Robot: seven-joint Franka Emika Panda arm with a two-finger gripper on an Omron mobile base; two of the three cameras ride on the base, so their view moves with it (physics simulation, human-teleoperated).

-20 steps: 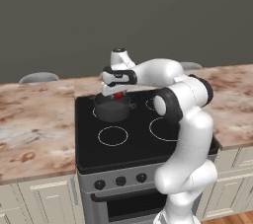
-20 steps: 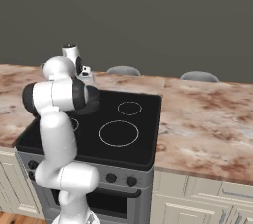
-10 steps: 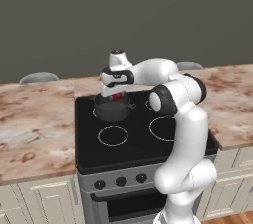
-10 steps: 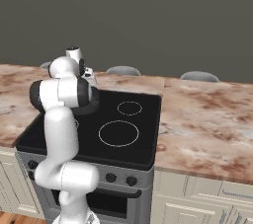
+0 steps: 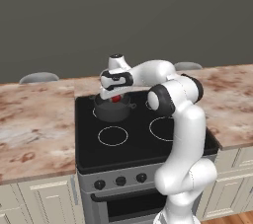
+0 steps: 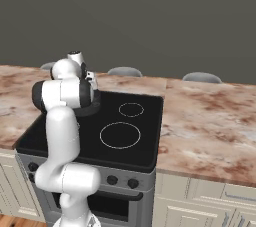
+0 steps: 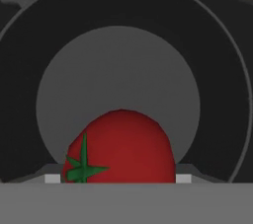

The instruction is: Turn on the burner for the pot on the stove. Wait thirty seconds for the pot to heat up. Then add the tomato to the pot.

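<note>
The gripper [image 5: 115,98] clamps the tomato [image 7: 120,147], low in the hand view, directly over the pot [image 5: 112,110]. The pot's rim [image 7: 217,25] rings the tomato with open floor beyond it.

Tomato [image 7: 121,146] glossy red, green stem star. Pot [image 7: 123,35] below gripper [image 5: 115,98] dark grey, lighter grey floor. Stove [image 5: 133,141] top black, white rings. Counter [image 5: 34,124] mottled pink-brown marble.
</note>
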